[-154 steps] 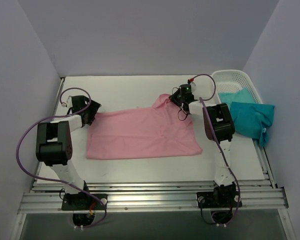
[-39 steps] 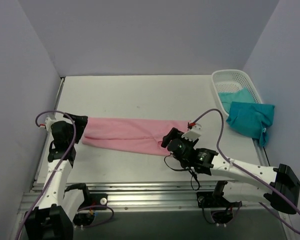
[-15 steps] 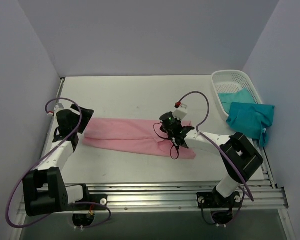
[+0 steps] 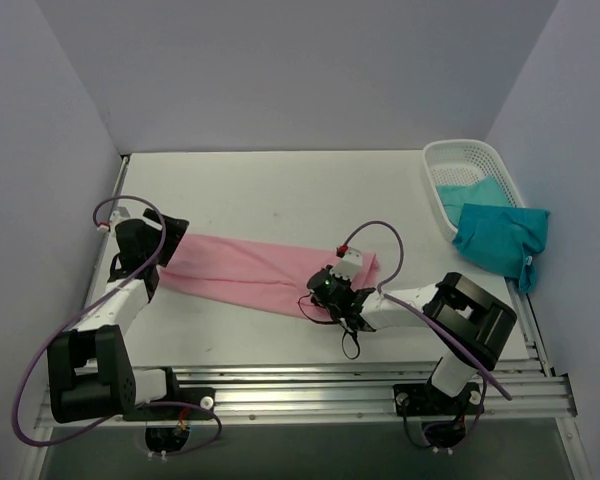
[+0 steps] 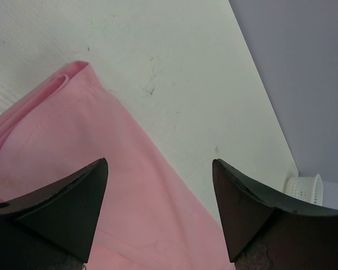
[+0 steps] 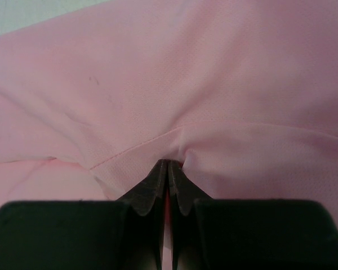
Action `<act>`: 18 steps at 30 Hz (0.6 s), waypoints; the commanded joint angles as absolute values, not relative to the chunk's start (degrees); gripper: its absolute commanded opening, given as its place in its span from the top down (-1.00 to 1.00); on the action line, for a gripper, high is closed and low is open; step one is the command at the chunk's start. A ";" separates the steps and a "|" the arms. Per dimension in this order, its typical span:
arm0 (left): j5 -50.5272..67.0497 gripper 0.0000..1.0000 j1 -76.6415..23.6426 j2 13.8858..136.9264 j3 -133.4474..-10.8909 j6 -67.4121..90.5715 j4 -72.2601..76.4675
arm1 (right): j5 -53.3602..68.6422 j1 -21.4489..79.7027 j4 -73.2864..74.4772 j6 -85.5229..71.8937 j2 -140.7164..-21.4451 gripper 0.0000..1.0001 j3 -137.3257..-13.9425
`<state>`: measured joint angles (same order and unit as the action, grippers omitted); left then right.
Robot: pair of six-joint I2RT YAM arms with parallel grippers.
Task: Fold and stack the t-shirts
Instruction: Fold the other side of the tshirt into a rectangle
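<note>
Right fingers, nearest the front edge: pressed together with no gap visible, pinching a raised ridge of the light pink cotton t-shirt. A stitched seam runs into the pinch point and the cloth puckers up around the tips. In the top view the right fingers sit at the near edge of the shirt, toward its right end, with the right arm bent low over the white flat counter.

The light pink cotton t-shirt lies flat on the counter as a long narrow folded band. It runs from the left side toward the centre-right and slants slightly toward the front as it goes right. The near edge bunches where the right fingers grip it.

Left fingers: at the band's left end, a bit farther back than the right ones. In the left wrist view both dark fingers are spread wide with nothing clamped between them. The pink cloth lies under them and across the gap, with a folded edge and corner showing just beyond. Cannot tell whether the tips touch the cloth.

Far right: teal cotton t-shirts. One crumpled teal shirt hangs over the near rim of the white lattice plastic basket and spills onto the counter. Another teal shirt lies inside the basket. Both are well apart from the pink shirt and from both sets of fingers. A basket corner shows at the far edge of the left wrist view.
</note>
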<state>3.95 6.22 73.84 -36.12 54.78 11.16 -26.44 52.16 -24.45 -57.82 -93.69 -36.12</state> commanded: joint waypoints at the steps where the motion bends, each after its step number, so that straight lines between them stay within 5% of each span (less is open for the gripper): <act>1: 3.96 -0.66 6.24 73.83 -36.21 53.44 15.21 | -27.25 53.70 -21.80 -60.38 -95.18 1.00 -34.63; 12: 5.45 -0.67 -1.73 69.35 -40.16 48.01 17.40 | -33.39 56.51 -9.17 -57.84 -83.88 0.92 -41.65; 14: 6.41 -0.68 -6.04 70.83 -43.92 44.85 16.71 | -35.94 56.86 -4.95 -56.87 -79.40 0.38 -43.67; 15: 7.03 -0.68 -7.63 71.71 -45.60 43.52 16.35 | -36.64 56.87 -3.79 -56.34 -77.80 -0.31 -44.29; 16: 7.73 -0.68 -9.30 74.15 -47.44 42.37 15.65 | -38.30 56.95 -2.47 -56.08 -76.30 -0.65 -44.91; 18: 9.92 -0.68 -14.64 77.33 -53.85 38.44 12.58 | -40.33 57.13 2.34 -55.81 -71.92 -0.94 -46.31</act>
<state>6.17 -9.45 74.24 -45.78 45.87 12.08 -32.93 56.75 -7.11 -56.95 -78.08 -43.00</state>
